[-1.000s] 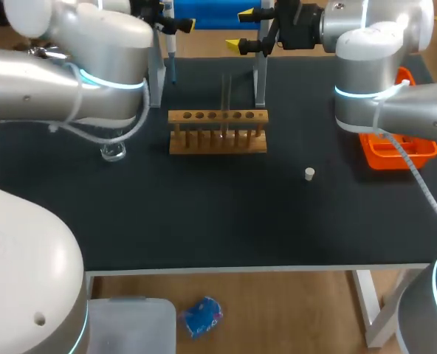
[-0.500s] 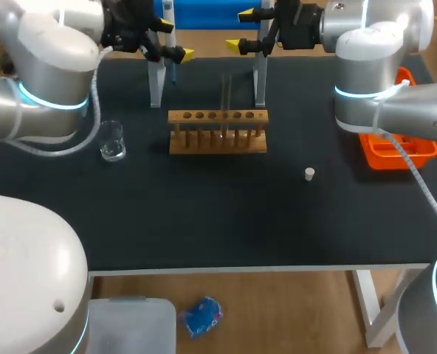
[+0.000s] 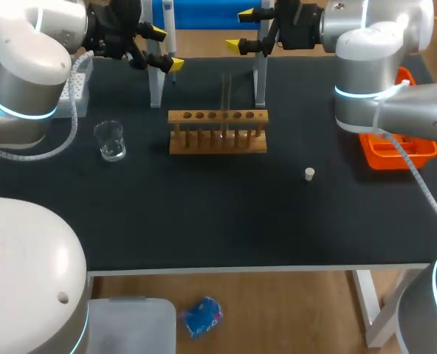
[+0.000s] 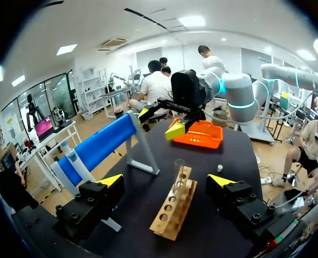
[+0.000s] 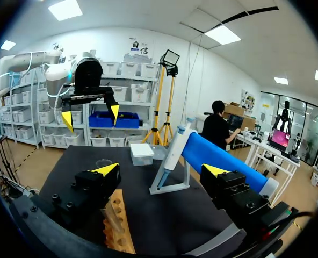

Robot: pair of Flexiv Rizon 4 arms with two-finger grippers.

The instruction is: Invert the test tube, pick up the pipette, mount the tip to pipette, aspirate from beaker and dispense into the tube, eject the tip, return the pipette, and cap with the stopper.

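Observation:
A clear test tube (image 3: 226, 94) stands upright in the wooden rack (image 3: 217, 133), and in the left wrist view this test tube (image 4: 178, 173) is ahead of my fingers. The pipette (image 3: 168, 33) hangs on the blue-topped stand (image 3: 156, 81); the pipette (image 5: 172, 152) also shows ahead of my right gripper. A glass beaker (image 3: 111, 140) stands left of the rack. The white stopper (image 3: 309, 173) lies right of it. My left gripper (image 3: 165, 48) hangs open by the stand's left post. My right gripper (image 3: 241, 29) hangs open at the far edge, holding nothing.
A white tip box (image 3: 78, 77) sits at the far left behind the beaker. An orange tray (image 3: 396, 151) stands at the right edge under my right arm. The near half of the black mat (image 3: 218, 221) is bare.
My left arm has swung back to the left and away, uncovering the beaker and the tip box. Its open gripper shifted toward the near side and slightly left. The right arm has not moved.

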